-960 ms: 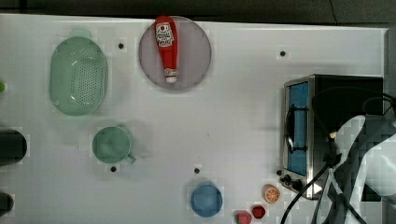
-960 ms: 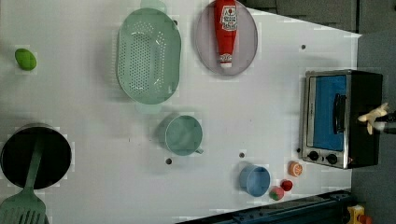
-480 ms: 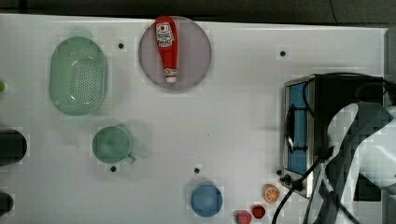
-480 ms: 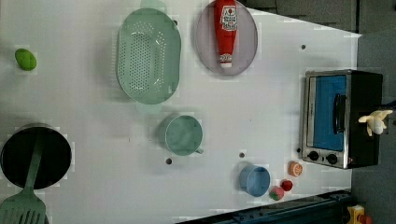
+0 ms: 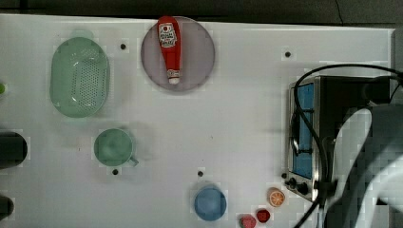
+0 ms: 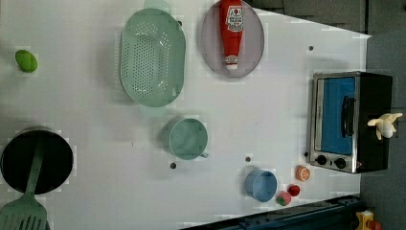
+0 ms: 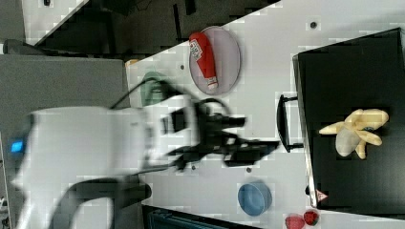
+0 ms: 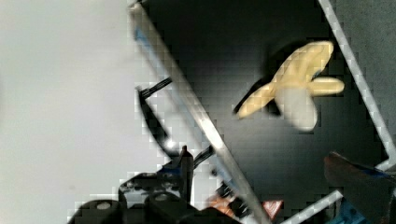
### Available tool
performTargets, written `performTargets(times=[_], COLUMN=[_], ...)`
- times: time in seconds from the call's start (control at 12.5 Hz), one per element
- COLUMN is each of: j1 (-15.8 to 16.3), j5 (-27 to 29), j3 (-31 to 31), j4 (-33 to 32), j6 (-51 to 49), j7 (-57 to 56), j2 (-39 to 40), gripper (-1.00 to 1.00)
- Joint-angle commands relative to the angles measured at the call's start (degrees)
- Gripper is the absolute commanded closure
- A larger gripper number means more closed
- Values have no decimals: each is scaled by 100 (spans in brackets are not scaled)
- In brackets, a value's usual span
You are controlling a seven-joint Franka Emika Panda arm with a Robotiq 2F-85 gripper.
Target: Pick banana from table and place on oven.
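Note:
The banana (image 7: 356, 131), pale yellow and partly peeled, lies on the black top of the oven (image 7: 353, 71), free of any grip. In the left view the banana (image 6: 385, 125) sits toward the right edge of the oven (image 6: 373, 96). My gripper (image 8: 257, 156) is open, its dark fingers (image 8: 185, 161) spread wide, and the banana (image 8: 292, 91) lies apart from them on the oven (image 8: 233, 46). The gripper (image 7: 253, 148) hangs high above the oven. In the top view my arm (image 5: 370, 156) covers part of the oven (image 5: 337, 95).
On the table (image 5: 228, 123) lie a ketchup bottle (image 5: 168, 47) on a grey plate (image 5: 197, 61), a green colander (image 5: 78, 76), a green cup (image 5: 113, 147), a blue bowl (image 5: 209, 203) and small toy fruits (image 5: 275, 196) by the oven's front corner. A black pan (image 6: 36, 160) holds a spatula.
The jaws opened and let the banana go onto the oven's top. The gripper then rose from it, staying above the oven.

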Motion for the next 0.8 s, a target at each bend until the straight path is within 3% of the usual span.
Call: performTargets(times=[0.08, 0.48, 0.8], j1=[232, 318, 322], j5=[-295, -278, -122], j3=[396, 1852, 2388], j4=[511, 498, 474], j6=[-1027, -1704, -1709], j7=[1489, 4323, 5606], j2=[-595, -1055, -1143], gripper=[-100, -100, -100])
